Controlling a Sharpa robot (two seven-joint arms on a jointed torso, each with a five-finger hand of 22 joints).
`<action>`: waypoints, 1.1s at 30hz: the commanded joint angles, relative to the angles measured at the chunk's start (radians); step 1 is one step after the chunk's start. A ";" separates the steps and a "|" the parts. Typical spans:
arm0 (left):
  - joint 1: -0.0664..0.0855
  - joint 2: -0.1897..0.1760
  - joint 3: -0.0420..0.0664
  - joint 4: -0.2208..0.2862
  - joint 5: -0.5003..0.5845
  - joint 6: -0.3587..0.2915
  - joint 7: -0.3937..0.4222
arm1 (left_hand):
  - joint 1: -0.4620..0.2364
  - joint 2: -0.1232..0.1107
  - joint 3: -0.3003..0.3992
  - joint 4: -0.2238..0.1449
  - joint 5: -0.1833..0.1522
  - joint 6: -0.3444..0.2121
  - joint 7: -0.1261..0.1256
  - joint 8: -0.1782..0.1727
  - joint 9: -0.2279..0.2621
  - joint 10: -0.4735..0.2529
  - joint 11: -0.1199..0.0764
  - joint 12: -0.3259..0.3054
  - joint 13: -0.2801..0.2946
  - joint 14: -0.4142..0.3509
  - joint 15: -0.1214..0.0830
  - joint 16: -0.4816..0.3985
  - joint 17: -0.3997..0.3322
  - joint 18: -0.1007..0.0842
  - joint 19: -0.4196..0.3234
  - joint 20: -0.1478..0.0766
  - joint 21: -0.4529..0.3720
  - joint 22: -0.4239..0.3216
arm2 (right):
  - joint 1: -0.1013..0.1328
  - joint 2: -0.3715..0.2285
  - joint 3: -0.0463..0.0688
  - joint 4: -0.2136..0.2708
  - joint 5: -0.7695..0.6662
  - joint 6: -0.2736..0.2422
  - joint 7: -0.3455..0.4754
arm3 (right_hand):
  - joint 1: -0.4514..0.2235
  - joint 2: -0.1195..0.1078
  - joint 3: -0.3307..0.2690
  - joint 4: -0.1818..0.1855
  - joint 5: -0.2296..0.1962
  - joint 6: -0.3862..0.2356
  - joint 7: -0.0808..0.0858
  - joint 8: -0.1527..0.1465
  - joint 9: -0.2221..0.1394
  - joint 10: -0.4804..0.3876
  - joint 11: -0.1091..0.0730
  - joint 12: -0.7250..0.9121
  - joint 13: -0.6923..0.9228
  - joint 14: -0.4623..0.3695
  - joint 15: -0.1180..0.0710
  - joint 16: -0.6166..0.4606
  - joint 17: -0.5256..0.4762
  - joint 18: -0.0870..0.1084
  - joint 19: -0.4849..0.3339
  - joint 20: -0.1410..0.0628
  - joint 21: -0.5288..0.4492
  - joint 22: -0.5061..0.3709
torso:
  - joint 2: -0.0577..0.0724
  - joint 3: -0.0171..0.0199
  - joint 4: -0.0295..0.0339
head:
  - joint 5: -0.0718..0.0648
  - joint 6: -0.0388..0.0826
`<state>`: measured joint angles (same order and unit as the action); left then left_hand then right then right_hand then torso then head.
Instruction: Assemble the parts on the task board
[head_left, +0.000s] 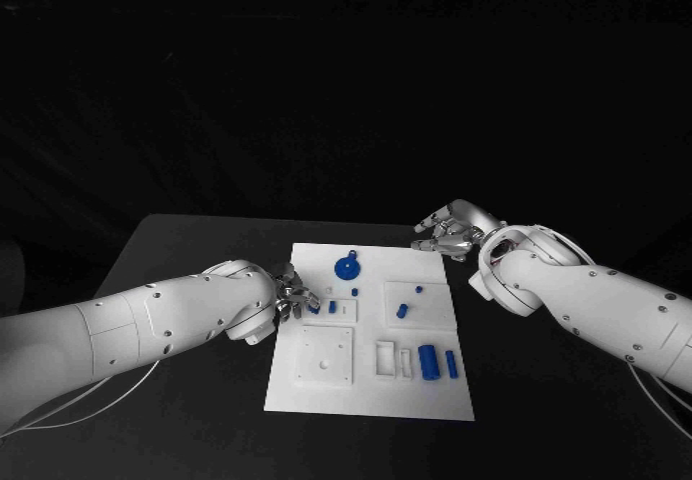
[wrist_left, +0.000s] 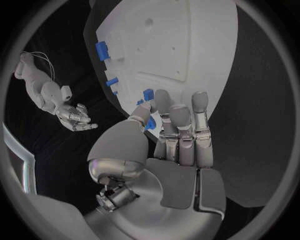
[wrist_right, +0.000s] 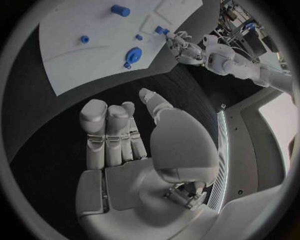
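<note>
Head view — left hand (head_left: 289, 293) at task board (head_left: 325, 400) edge | right hand (head_left: 450, 232) off corner

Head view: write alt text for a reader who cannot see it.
A white task board lies on a black table with small blue parts on it. The left hand reaches over the board's left edge; the right hand hovers off its far right corner.
</note>
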<state>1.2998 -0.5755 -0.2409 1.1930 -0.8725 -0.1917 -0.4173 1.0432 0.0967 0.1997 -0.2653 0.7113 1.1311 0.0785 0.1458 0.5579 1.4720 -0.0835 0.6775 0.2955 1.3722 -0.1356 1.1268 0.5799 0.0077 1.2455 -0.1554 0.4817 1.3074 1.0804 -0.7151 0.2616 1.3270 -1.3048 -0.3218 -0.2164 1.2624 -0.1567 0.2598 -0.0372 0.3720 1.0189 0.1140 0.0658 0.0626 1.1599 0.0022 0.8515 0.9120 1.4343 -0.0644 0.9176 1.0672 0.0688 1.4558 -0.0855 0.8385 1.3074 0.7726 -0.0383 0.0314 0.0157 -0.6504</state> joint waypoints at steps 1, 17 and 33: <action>-0.002 0.004 0.000 -0.001 -0.020 0.029 -0.009 | 0.008 0.001 -0.001 0.003 -0.006 0.126 -0.104 -0.005 0.209 0.042 -0.012 0.001 0.001 0.003 -0.002 -0.005 0.003 -0.001 0.003 0.000 0.004 0.019 | 0.000 -0.001 0.001 0.002 -0.002 0.012 0.007 | -0.011 0.002 0.002 0.002 0.004 0.006 -0.002 -0.004 0.000 0.001 -0.003 0.002 0.001 0.005 -0.005 -0.004 0.000 0.008 0.007 -0.002 0.001 0.105 | 0.000 0.0003 -0.0002 | 0.000 0.000; -0.004 0.003 0.000 -0.003 -0.032 0.027 -0.021 | 0.010 -0.001 -0.001 0.002 -0.005 0.129 -0.104 -0.007 0.206 0.042 -0.012 0.002 0.001 0.004 -0.001 -0.005 0.005 -0.001 0.003 0.000 0.005 0.019 | 0.000 -0.004 0.001 0.003 -0.002 0.011 0.007 | -0.012 0.002 0.003 0.002 0.006 0.007 -0.002 -0.004 0.000 0.001 -0.003 0.002 0.001 0.005 -0.005 -0.004 0.000 0.008 0.007 -0.002 0.000 0.105 | 0.000 -0.0007 -0.0003 | -0.001 0.003; -0.007 -0.035 0.003 0.049 -0.004 -0.092 0.049 | 0.013 -0.001 0.002 -0.005 0.001 0.136 -0.106 -0.006 0.204 0.042 -0.016 0.002 0.001 0.009 -0.004 -0.009 0.006 0.000 0.006 -0.002 0.007 0.018 | 0.000 -0.004 0.001 0.001 -0.002 0.011 0.008 | -0.013 0.002 0.005 0.002 0.007 0.007 -0.002 -0.004 0.000 0.001 -0.004 0.001 0.001 0.005 -0.005 -0.005 -0.001 0.008 0.007 -0.002 -0.001 0.105 | 0.000 -0.0007 0.0002 | -0.003 0.001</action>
<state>1.2922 -0.6099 -0.2392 1.2358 -0.8911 -0.2284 -0.4029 1.0503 0.0952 0.2008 -0.2667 0.7056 1.1311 0.0785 0.1363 0.6162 1.4722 -0.0830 0.6775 0.2954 1.3776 -0.1373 1.1223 0.5849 0.0077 1.2455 -0.1554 0.4816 1.3079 1.0802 -0.7186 0.2619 1.3270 -1.3045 -0.3212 -0.2162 1.2582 -0.1525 0.2598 -0.0373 0.3757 1.0190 0.1140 0.0658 0.0625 1.1599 0.0022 0.8515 0.9120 1.4344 -0.0644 0.9176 1.0671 0.0687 1.4558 -0.0855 0.8385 1.3073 0.7729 -0.0388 0.0313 0.0128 -0.6490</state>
